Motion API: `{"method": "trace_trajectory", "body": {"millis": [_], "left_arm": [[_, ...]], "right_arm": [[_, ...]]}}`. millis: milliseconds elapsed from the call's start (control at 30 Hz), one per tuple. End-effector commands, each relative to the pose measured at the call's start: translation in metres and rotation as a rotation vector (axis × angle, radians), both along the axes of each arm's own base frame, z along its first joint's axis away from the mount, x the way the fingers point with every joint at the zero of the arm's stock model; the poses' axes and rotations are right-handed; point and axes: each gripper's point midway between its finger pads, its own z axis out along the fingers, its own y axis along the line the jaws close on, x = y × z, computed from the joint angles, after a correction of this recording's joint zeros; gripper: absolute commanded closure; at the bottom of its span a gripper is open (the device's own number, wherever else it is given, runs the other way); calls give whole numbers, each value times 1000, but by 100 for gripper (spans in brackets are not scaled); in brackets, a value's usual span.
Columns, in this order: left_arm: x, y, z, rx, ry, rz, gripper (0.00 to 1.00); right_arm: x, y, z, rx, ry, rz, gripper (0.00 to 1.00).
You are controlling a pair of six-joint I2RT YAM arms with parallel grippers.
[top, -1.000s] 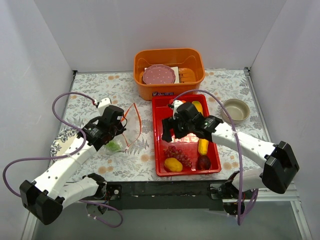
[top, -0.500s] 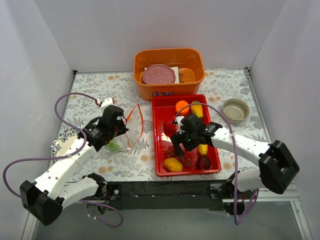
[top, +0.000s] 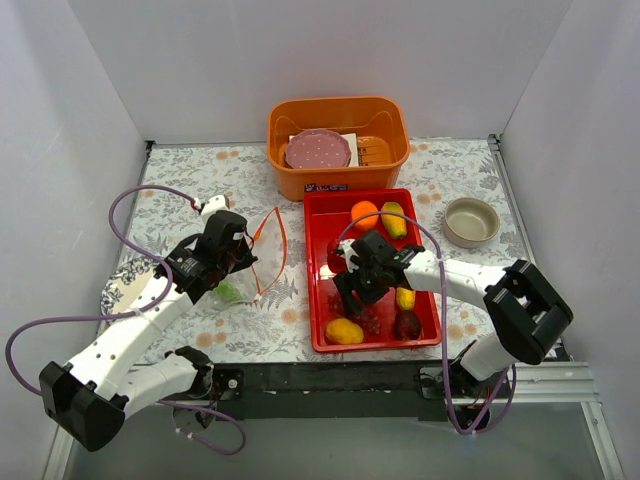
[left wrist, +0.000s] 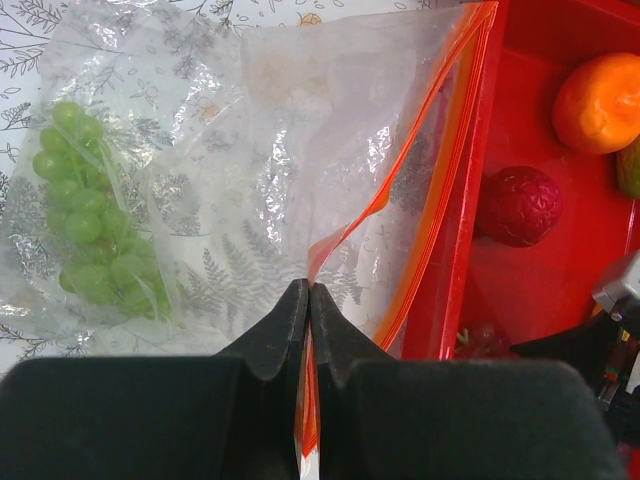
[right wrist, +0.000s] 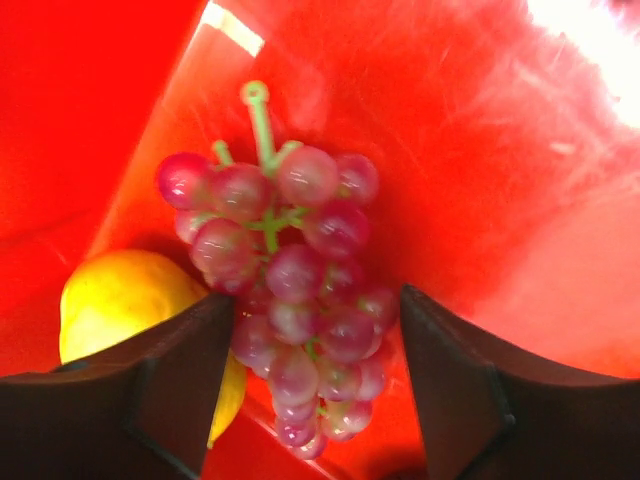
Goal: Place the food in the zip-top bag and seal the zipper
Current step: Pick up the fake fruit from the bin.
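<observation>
Green grapes [left wrist: 90, 215] in bag [left wrist: 300, 130] (purple grapes [right wrist: 290, 290] in tray [right wrist: 80, 110])

Three plain white walls box scene in: back wall [top: 320, 60], left wall [top: 60, 150], right wall [top: 590, 120]. No windows in view. Tabletop [top: 200, 170] fills middle, covered by white cloth [top: 450, 165] printed with grey fern leaves and small orange blossoms. Silver metal rail [top: 520, 215] runs along tabletop's right edge. Black bar [top: 330, 378] spans near edge. Grey surface [top: 330, 450] below, possibly floor. Light soft, even, shadows faint.
</observation>
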Motion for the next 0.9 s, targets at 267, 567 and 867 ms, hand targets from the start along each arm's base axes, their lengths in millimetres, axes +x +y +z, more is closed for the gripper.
{"method": "trace_trajectory", "body": {"millis": [267,567,867], "left_arm": [[4,-2,8,-7,-28,-16,100],[6,-2,7,-3,-32,-19,100],[-8,3,-12,9,6,-35,100]], "right_arm": [[59,-10,7,37,-100,-311,81],[86,1,33,129,-133,-364,83],[91,25,90,317,-147,-390,87]]}}
